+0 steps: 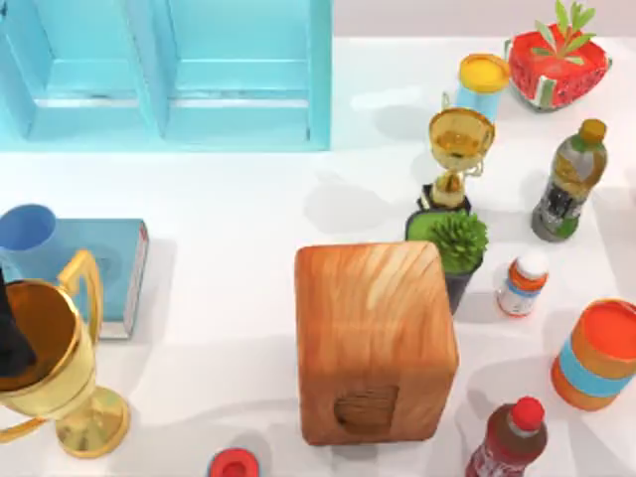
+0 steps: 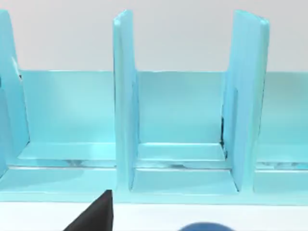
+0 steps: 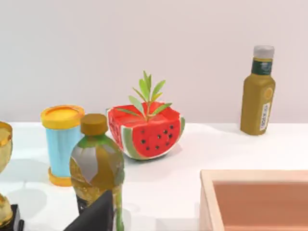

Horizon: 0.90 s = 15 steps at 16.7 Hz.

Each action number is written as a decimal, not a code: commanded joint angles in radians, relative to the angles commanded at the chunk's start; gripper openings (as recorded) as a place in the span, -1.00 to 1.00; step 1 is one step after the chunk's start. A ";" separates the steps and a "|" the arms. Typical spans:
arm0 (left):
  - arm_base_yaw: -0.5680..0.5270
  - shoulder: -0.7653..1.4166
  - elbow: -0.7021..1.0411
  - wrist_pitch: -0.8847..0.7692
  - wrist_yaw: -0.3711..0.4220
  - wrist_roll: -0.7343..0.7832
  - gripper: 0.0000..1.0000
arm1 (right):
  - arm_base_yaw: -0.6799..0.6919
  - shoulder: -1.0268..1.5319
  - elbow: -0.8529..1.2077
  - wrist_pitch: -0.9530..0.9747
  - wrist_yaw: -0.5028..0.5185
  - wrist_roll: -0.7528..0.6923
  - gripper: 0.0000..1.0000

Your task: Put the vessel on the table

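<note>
While 1 blue vessel [image 1: 27, 228] sits at the worktop's [image 1: 238, 219] left edge beside 1 book [image 1: 109, 268], 2 gold trophies stand. The left hand [image 1: 12, 333] hangs dark over the large trophy [image 1: 50, 368]; its grip I cannot tell.

On the worktop [image 1: 248, 219], the wooden block [image 1: 373, 343] sits mid-front, the cabinet [image 1: 164, 75] at the back left. The cup [image 1: 27, 229] stands far left beside the book [image 1: 104, 273], behind the large trophy [image 1: 55, 373].
</note>
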 joint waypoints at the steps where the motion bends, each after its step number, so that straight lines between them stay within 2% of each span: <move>1: 0.001 -0.008 0.018 0.000 -0.001 0.000 1.00 | 0.000 0.000 0.000 0.000 0.000 0.000 1.00; 4: 0.003 0.010 0.047 -0.012 -0.004 -0.003 1.00 | 0.000 0.000 0.000 0.000 0.000 0.000 1.00; 7: 0.014 0.082 0.158 -0.069 -0.020 -0.009 1.00 | 0.000 0.000 0.000 0.000 0.000 0.000 1.00; 11: 0.039 0.265 0.400 -0.213 -0.053 -0.014 1.00 | 0.000 0.000 0.000 0.000 0.000 0.000 1.00; 15: 0.054 0.543 0.705 -0.421 -0.081 -0.018 1.00 | 0.000 0.000 0.000 0.000 0.000 0.000 1.00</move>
